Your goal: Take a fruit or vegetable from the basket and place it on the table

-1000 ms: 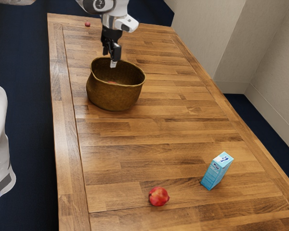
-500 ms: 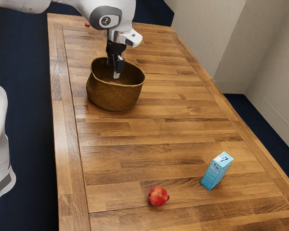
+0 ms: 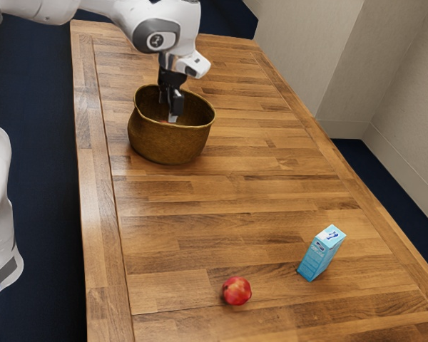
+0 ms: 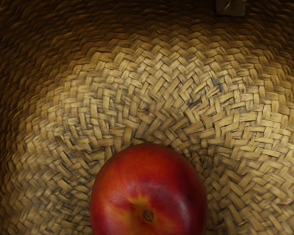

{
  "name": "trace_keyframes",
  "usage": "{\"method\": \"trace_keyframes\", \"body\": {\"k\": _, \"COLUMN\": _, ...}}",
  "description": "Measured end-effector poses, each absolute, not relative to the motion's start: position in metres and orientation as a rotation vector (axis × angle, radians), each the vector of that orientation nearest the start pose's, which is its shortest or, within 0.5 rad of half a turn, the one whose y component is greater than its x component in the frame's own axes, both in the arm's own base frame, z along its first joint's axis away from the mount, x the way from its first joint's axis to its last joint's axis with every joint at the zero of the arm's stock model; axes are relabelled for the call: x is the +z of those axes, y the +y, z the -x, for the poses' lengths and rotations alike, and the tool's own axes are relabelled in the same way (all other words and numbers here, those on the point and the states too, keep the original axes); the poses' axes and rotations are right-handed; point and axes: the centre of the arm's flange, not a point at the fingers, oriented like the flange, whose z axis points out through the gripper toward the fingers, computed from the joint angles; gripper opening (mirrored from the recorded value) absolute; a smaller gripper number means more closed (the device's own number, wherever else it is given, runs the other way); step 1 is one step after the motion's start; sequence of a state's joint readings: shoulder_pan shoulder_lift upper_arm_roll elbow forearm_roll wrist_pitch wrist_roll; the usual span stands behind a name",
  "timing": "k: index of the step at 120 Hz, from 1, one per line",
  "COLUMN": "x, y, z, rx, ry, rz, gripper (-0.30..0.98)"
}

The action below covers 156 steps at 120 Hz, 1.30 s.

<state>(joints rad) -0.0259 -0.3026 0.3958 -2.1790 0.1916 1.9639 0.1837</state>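
Observation:
My gripper (image 3: 168, 115) reaches down inside the brown woven basket (image 3: 167, 146) in the exterior view, fingers apart and pointing downward. Their lower ends are partly hidden by the basket's near rim. In the wrist view a round red fruit (image 4: 149, 191) with a yellowish patch around its stem hollow rests on the woven basket bottom (image 4: 152, 98), close under my hand. Nothing shows both fingers touching it.
On the wooden table (image 3: 221, 199), well away from the basket toward the exterior view's bottom, lie a red fruit (image 3: 237, 291) and, beside it, an upright light-blue carton (image 3: 321, 253). The basket wall surrounds my fingers.
My hand has come down from above the basket rim into the basket, shifting slightly to the exterior view's right. The red fruit on the table has turned a little almost in place.

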Motion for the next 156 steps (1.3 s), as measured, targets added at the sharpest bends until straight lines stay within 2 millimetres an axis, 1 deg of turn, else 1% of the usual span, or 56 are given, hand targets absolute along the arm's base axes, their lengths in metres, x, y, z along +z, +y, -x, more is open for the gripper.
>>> {"method": "trace_keyframes", "body": {"k": 35, "x": 0.494, "y": 0.197, "z": -0.446, "rx": -0.047, "ry": -0.162, "rz": 3.058, "gripper": 0.69}}
{"method": "trace_keyframes", "body": {"k": 46, "x": 0.493, "y": 0.197, "z": -0.447, "rx": -0.049, "ry": -0.163, "rz": 3.059, "gripper": 0.69}}
{"method": "trace_keyframes", "body": {"k": 64, "x": 0.491, "y": 0.203, "z": -0.446, "rx": -0.051, "ry": -0.182, "rz": 3.061, "gripper": 0.69}}
{"method": "trace_keyframes", "body": {"k": 91, "x": 0.479, "y": 0.201, "z": -0.452, "rx": -0.029, "ry": -0.181, "rz": 3.067, "gripper": 0.69}}
{"method": "trace_keyframes", "body": {"k": 112, "x": 0.476, "y": 0.203, "z": -0.453, "rx": -0.028, "ry": -0.185, "rz": 3.067, "gripper": 0.69}}
{"method": "trace_keyframes", "body": {"k": 127, "x": 0.473, "y": 0.212, "z": -0.450, "rx": -0.025, "ry": -0.212, "rz": 3.068, "gripper": 0.69}}
{"method": "trace_keyframes", "body": {"k": 156, "x": 0.468, "y": 0.213, "z": -0.453, "rx": -0.016, "ry": -0.213, "rz": 3.066, "gripper": 0.69}}
